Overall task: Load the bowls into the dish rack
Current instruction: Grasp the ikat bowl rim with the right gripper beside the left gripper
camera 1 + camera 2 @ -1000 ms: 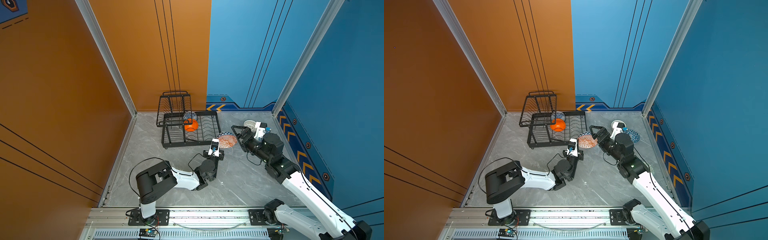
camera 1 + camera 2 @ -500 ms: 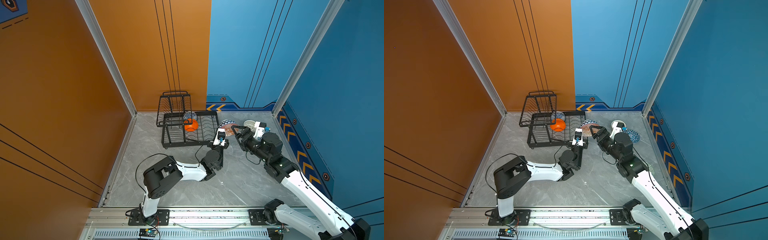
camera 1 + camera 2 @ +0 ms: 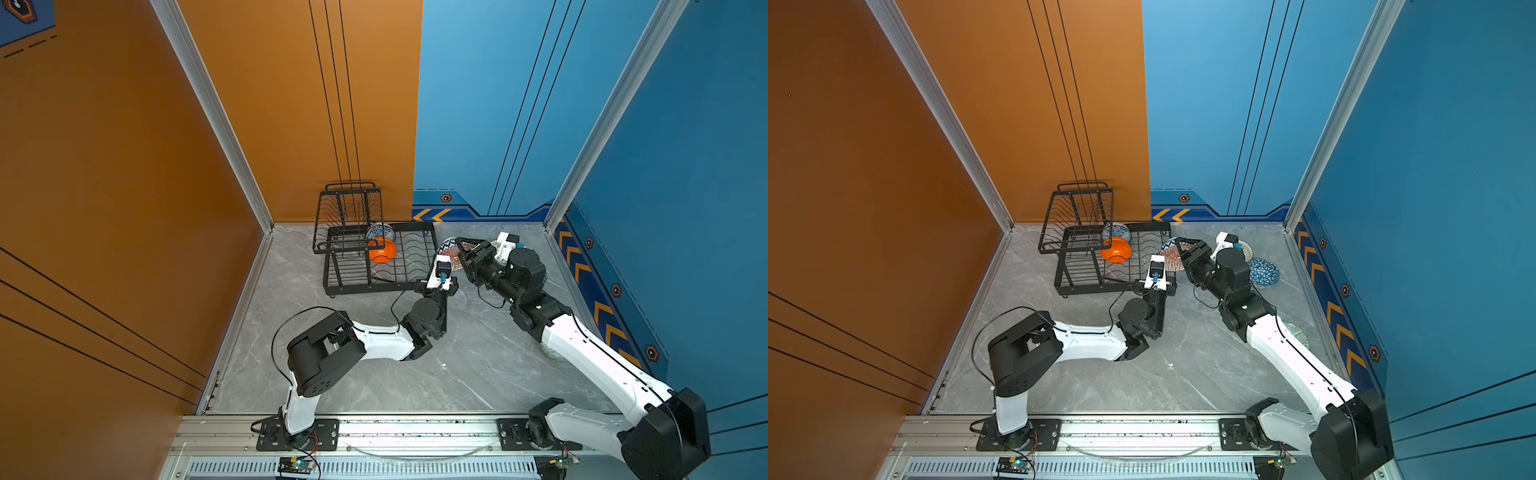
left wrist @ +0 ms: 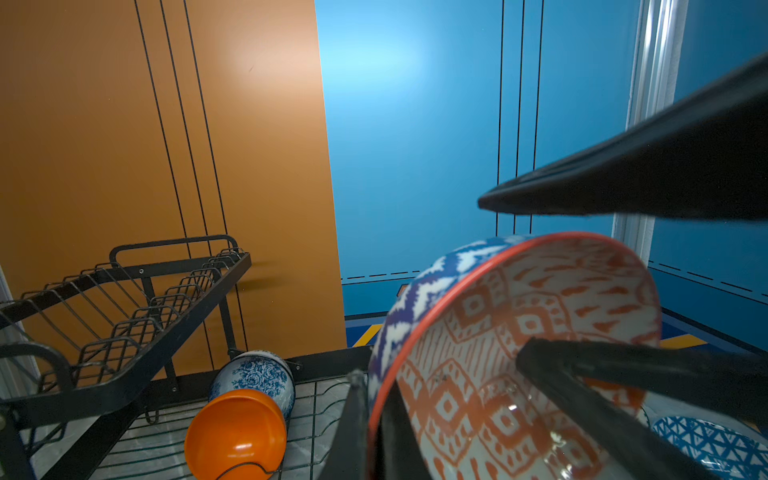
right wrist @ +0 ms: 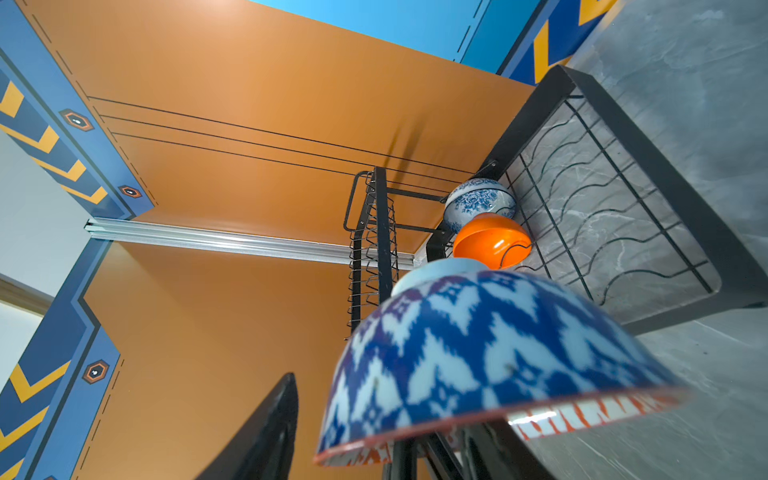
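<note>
Bowl (image 4: 519, 340) up on edge just beside the rack's (image 3: 365, 286) right end, rim pinched tight in my left gripper (image 4: 372, 399) so its open face meets my right gripper (image 4: 503, 278), jaws half-wide astride the wall, upper finger clear, which looks like a handover.

No readable text on my feeds.
I see no letters, numbers or brand names anywhere; the only signs are yellow chevron arrows (image 5: 542, 50) and small hexagon badges (image 3: 446, 198) printed on the dark blue wall strip (image 3: 459, 210) along the floor.
</note>
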`<state>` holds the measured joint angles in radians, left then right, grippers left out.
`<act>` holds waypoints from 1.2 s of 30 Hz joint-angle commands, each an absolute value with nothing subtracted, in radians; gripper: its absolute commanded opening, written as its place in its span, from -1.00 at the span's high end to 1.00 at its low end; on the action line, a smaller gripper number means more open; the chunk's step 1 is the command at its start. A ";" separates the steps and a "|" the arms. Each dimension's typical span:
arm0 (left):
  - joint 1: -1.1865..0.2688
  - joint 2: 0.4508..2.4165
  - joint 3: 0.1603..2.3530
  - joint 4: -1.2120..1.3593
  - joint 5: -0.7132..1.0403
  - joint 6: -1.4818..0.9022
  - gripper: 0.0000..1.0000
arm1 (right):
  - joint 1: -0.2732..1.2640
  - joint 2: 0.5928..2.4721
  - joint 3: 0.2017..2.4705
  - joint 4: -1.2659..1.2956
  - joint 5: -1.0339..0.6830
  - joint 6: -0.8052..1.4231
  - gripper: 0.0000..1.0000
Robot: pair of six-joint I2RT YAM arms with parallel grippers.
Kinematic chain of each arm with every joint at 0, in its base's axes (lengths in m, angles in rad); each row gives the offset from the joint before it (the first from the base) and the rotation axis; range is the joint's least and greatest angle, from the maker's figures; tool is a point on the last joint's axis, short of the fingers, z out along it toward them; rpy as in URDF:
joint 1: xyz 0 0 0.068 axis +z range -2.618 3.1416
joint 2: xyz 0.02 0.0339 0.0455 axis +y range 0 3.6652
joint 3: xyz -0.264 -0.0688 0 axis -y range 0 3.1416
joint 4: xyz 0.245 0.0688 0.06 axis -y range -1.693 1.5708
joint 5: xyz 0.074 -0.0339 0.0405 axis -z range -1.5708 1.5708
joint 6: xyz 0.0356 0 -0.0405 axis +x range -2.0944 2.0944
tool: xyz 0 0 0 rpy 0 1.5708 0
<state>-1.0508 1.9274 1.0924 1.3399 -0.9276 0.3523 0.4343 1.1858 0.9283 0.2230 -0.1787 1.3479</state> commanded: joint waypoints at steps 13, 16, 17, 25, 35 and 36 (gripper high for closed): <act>-1.036 1.873 1.063 1.410 -0.911 0.365 1.00 | 0.437 1.241 0.968 0.308 -0.118 1.400 0.62; -1.035 1.863 1.062 1.410 -0.914 0.361 1.00 | 0.434 1.259 0.966 0.324 -0.129 1.420 0.64; -1.035 1.860 1.059 1.410 -0.910 0.360 1.00 | 0.434 1.265 0.966 0.327 -0.131 1.423 0.66; -1.028 1.839 1.062 1.411 -0.905 0.382 1.00 | 0.443 1.277 0.971 0.327 -0.144 1.408 1.00; -1.031 1.801 1.037 1.410 -0.903 0.370 0.99 | 0.442 1.243 0.979 0.333 -0.143 1.343 1.00; -1.031 1.800 1.037 1.411 -0.904 0.370 1.00 | 0.442 1.244 0.976 0.335 -0.147 1.344 1.00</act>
<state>-1.0260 1.8660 1.0424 1.3384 -0.9234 0.3515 0.4633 1.2510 0.9623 0.3378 -0.1993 1.4635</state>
